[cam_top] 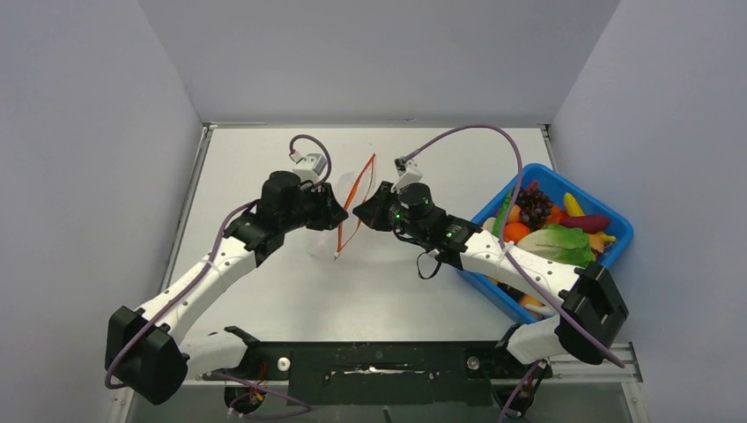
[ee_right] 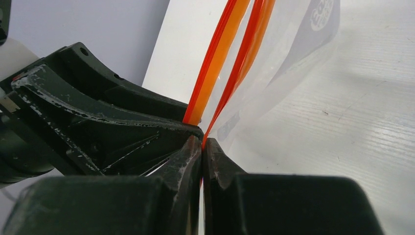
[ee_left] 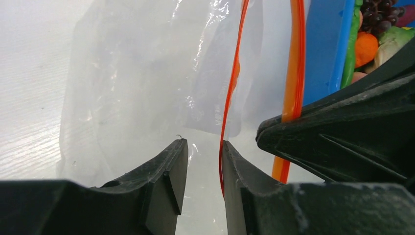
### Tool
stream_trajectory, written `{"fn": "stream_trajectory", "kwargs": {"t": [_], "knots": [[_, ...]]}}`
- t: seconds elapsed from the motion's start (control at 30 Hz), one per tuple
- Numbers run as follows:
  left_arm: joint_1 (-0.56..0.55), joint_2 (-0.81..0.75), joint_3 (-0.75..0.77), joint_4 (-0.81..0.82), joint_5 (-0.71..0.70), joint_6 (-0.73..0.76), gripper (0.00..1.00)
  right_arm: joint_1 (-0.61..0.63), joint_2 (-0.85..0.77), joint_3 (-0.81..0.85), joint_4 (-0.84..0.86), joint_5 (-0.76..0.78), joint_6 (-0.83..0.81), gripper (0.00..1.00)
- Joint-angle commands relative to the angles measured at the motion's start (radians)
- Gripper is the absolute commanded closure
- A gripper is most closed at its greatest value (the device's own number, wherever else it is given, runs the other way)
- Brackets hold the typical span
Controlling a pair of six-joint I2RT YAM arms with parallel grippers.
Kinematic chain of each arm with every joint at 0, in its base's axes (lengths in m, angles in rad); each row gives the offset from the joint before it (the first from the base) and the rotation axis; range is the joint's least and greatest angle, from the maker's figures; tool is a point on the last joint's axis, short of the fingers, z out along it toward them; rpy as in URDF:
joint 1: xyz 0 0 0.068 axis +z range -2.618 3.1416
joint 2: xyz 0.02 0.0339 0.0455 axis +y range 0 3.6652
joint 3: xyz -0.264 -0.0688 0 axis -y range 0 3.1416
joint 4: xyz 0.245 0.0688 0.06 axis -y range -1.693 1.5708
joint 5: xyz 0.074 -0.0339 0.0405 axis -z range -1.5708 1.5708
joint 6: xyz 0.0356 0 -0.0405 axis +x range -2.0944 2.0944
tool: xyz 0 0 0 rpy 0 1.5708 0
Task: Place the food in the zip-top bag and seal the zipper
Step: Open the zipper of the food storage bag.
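Observation:
The clear zip-top bag (cam_top: pixel 319 241) lies mid-table with its mouth spread, and its orange-red zipper (cam_top: pixel 342 236) runs between my two grippers. My right gripper (cam_top: pixel 363 214) is shut on one thin zipper lip (ee_right: pixel 247 58); its tips (ee_right: pixel 202 142) pinch it. My left gripper (cam_top: pixel 337 211) is open (ee_left: pixel 203 147); the other zipper lip (ee_left: pixel 228 98) runs between its jaws, against the right finger (ee_left: pixel 235 169). The bag (ee_left: pixel 137 88) shows no food inside. The food (cam_top: pixel 555 225), with grapes, lettuce, orange, yellow and red pieces, lies in a blue bin at the right.
The blue bin (cam_top: pixel 617 216) sits at the right edge of the table, under my right arm, and also shows in the left wrist view (ee_left: pixel 323 49). Grey walls close in the table on three sides. The two grippers are nearly touching.

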Motion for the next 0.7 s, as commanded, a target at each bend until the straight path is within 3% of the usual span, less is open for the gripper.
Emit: {"fn": "stream_trajectory", "kwargs": {"t": [0.0, 0.23, 0.43, 0.67], "knots": [[-0.015, 0.010, 0.039, 0.036, -0.098, 0.038, 0.70, 0.007, -0.005, 0.067, 0.067, -0.007, -0.034, 1.00], [-0.015, 0.011, 0.044, 0.111, -0.141, 0.043, 0.66, 0.012, 0.016, 0.093, 0.026, -0.062, -0.063, 1.00], [-0.015, 0.006, 0.059, 0.089, -0.205, 0.087, 1.00, 0.000, 0.022, 0.091, 0.000, -0.057, -0.064, 1.00], [-0.015, -0.054, 0.114, -0.001, -0.371, 0.140, 1.00, -0.069, -0.023, 0.041, -0.048, -0.015, -0.044, 1.00]]}}
